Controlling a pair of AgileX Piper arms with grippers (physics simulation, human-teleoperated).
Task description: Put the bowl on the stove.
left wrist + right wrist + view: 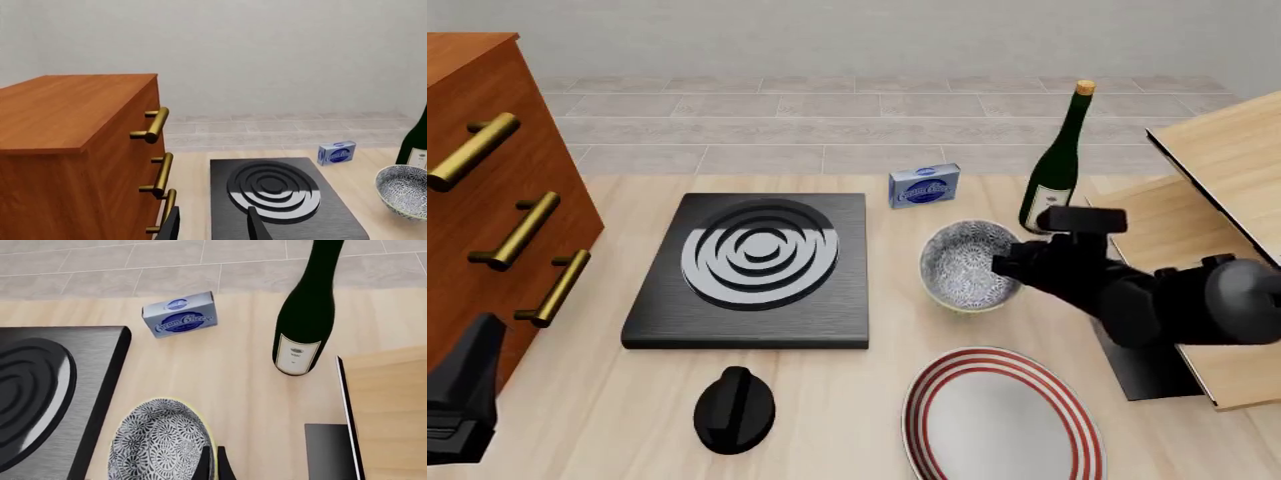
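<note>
While your right gripper (pixel 1009 266) reaches in from the right side of the table, its fingers pinch the near-right rim of the bowl (pixel 966 263); the right wrist view shows one dark finger (pixel 203 464) inside the speckled wall and the other just outside it, closed on the rim. You have the bowl sitting just right of the stove (pixel 754 270), apart from the slab, and whether it rests on the table (pixel 868 400) or is slightly raised you cannot tell. You can see the burner rings bare in the middle of the black slab. Behind the bowl stands a small blue cream cheese box (pixel 924 185), and to its back right a dark green wine bottle (pixel 1050 175) stands upright. Nearer you lies the red-striped plate (pixel 1001 420), and a small black knob (pixel 735 408) sits in front of the stove. Your left gripper (pixel 212 225) hangs low at the left edge, beside the wooden drawer cabinet (pixel 494 190); its two fingertips stand well apart with nothing between them, pointing toward the stove.
</note>
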